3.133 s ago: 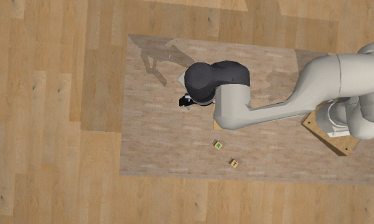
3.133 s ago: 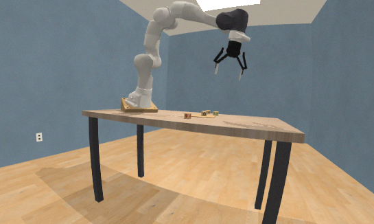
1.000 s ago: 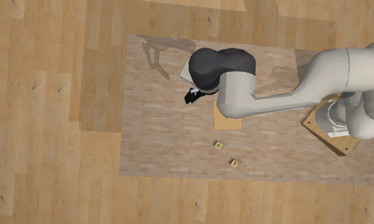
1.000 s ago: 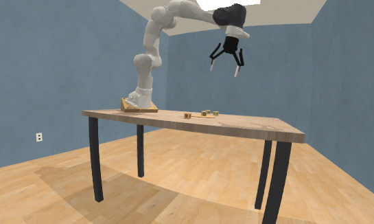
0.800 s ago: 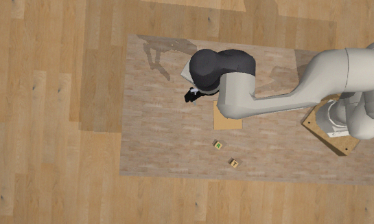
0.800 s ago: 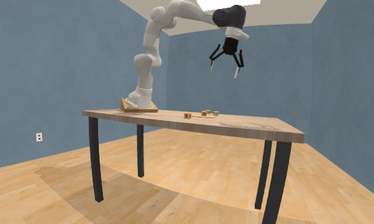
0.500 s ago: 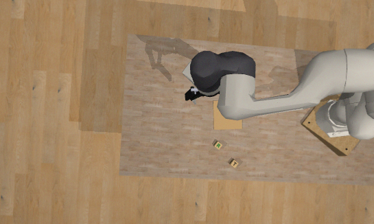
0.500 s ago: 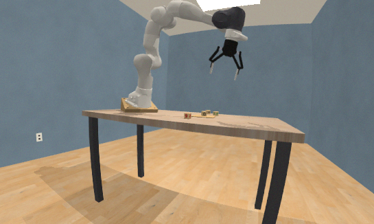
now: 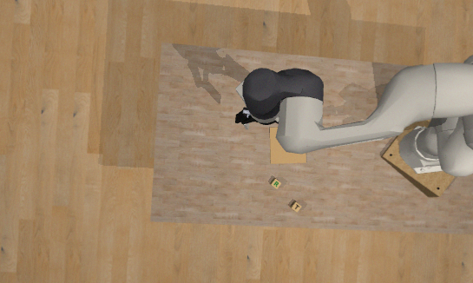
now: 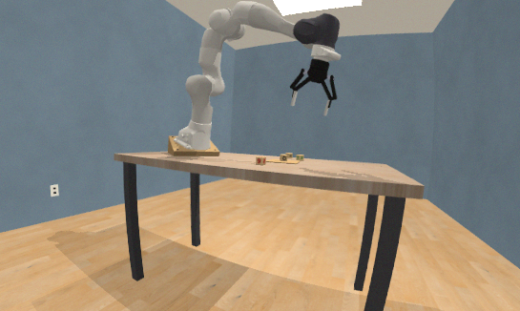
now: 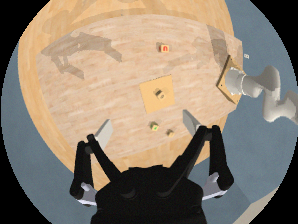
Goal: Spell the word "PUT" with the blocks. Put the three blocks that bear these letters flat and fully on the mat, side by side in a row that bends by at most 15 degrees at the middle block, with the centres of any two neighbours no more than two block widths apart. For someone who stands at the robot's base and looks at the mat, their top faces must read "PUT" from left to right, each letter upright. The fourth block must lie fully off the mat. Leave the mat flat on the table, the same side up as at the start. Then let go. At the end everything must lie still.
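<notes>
From my console, taking the mat as landmark: the gripper hangs high above the table, just left of the mat's far corner, fingers spread fully wide and carrying nothing. Just below the mat sits the R block; further down and rightward lies the T block. One block rests on the mat (its letter unreadable), another well beyond it. They look small, rigid and light, so I'd pinch two opposite side faces, squarely, since smooth faces may twist.
</notes>
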Robot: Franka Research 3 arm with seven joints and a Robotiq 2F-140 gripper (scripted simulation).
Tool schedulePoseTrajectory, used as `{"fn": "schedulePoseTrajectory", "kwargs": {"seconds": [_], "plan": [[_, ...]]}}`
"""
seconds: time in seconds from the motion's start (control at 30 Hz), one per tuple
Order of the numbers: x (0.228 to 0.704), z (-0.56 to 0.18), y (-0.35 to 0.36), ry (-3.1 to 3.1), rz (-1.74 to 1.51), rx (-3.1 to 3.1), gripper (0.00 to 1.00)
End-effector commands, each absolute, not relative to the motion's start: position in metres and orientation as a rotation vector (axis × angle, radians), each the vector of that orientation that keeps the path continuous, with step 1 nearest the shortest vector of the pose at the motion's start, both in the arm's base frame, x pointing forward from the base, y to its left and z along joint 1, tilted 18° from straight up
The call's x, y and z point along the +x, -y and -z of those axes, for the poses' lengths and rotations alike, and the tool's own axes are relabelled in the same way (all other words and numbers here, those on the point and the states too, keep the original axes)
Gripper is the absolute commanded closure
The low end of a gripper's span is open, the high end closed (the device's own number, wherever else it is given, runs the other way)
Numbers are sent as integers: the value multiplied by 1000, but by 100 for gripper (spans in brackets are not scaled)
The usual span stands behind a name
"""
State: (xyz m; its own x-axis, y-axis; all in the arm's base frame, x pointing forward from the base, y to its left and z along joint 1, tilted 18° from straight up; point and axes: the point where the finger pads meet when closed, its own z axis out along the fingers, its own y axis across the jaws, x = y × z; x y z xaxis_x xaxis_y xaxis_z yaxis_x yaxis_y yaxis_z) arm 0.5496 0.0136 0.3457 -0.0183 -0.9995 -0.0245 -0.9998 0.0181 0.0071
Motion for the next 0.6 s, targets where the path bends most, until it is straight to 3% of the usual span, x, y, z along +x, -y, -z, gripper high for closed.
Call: {"fn": "schedulePoseTrajectory", "kwargs": {"seconds": [0.0,0.57], "plan": [[552,-343,-16,-2371,-32,-2025,0],[548,-323,-19,-2583,-43,-1742,0]]}}
